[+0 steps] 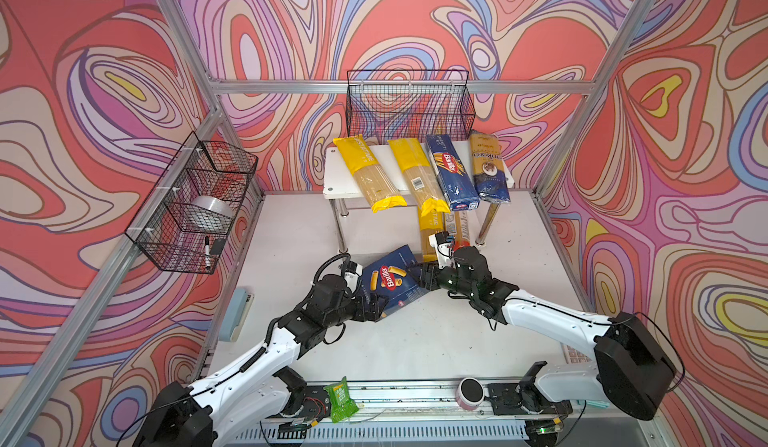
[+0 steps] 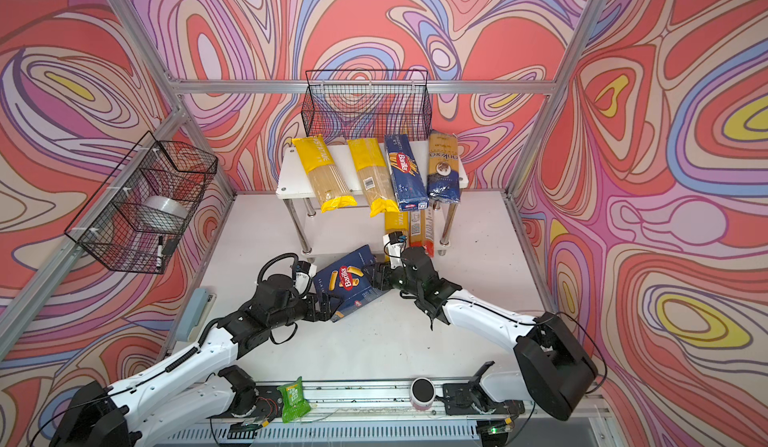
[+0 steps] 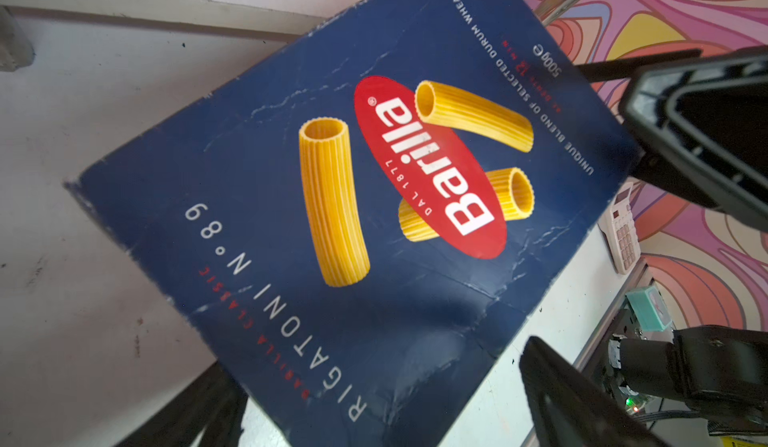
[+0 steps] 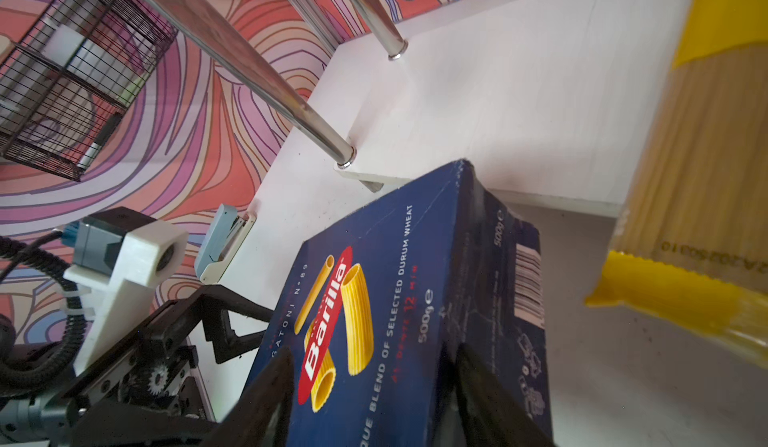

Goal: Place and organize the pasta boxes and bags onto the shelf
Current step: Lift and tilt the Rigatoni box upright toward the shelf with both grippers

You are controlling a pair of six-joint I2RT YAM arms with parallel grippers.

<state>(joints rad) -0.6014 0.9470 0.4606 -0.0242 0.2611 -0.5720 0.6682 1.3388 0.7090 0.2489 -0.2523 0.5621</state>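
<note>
The wide blue rigatoni box sits tilted in front of the shelf. My right gripper is part open at its far end. My left gripper stands open around its near corner, one finger clear of the cardboard. On the top board lie two yellow-ended bags, the narrow spaghetti box and the dark blue bag. A yellow-ended bag and a red-ended bag lie on the lower board.
A black wire basket hangs on the back wall above the shelf. Another basket on the left wall holds a tape roll and a marker. A light blue stapler, a green snack packet and a pink cup lie near the table's edges.
</note>
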